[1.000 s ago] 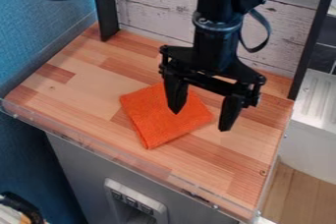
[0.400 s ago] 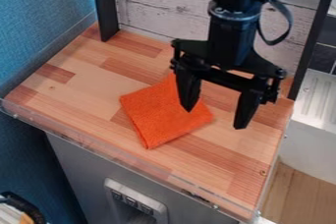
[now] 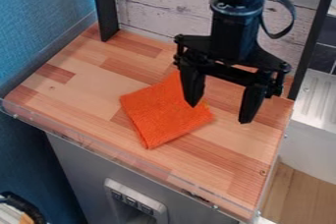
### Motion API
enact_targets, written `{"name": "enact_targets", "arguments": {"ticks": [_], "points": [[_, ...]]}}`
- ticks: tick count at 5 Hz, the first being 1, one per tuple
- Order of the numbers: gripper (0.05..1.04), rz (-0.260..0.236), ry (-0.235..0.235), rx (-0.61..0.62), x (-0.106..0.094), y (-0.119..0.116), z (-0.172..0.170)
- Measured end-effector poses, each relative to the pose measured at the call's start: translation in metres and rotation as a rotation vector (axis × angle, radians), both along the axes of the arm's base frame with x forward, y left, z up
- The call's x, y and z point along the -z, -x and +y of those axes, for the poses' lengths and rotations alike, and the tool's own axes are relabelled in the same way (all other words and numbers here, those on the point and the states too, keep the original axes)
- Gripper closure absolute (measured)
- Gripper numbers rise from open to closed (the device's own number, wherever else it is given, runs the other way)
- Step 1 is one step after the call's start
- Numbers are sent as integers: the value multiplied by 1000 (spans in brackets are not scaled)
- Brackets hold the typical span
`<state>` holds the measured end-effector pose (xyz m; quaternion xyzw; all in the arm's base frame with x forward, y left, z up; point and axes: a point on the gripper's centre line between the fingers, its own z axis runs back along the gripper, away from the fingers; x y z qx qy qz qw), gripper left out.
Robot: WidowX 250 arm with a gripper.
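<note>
Cloth (image 3: 160, 115), likely light, soft and limp, best pinched by a shallow fold near the middle; beside, a widely spread gripper (image 3: 219, 113), pinching nothing.

No text, label, brand, number or sign can be read here — none at all.
</note>
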<state>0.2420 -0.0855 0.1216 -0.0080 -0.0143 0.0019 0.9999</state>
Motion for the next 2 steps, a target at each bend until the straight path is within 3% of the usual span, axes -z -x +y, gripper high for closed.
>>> {"name": "enact_targets", "arguments": {"ticks": [2], "points": [[84, 2, -7, 3, -7, -1, -9]]}}
